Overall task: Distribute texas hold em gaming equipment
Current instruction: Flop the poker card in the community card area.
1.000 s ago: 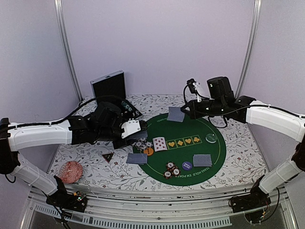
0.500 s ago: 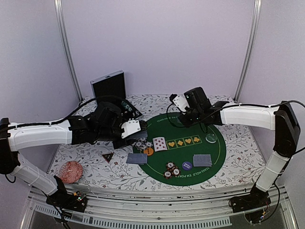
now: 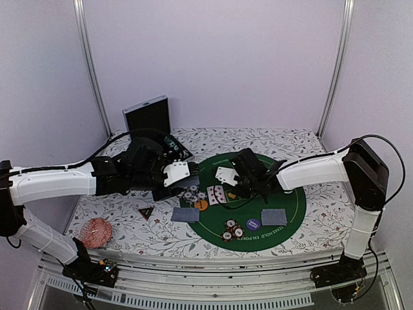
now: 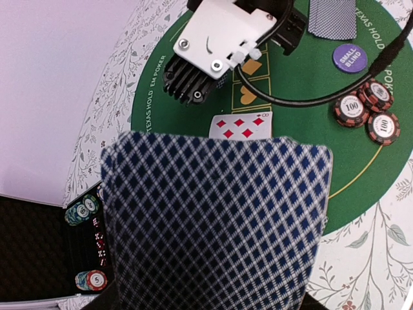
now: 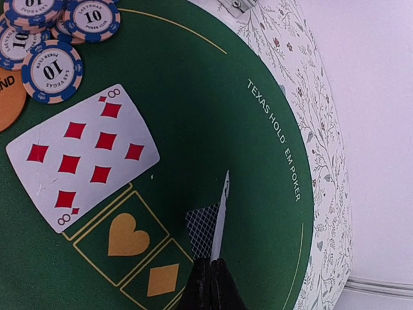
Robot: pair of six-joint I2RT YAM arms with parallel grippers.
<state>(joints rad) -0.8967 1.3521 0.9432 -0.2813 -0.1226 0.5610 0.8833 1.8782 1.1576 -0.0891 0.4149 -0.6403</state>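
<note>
Mat (image 5: 258,64) – "TEXAS HOLD'EM"; purple button (image 4: 349,57) – "SMALL BLIND".

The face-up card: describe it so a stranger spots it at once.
Find the round green mat mid-table. Beside the yellow heart box printed on it lies the face-up card, the eight of diamonds. It alone shows red pips; the other cards show checked blue backs.

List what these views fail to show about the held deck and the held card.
Left wrist: the left deck shows only its top card's back and screens the left gripper.
Right wrist: the right card, pinched by the right gripper, is edge-on; face unreadable.
Top external: held deck and held card too small, tucked under the grippers.
</note>
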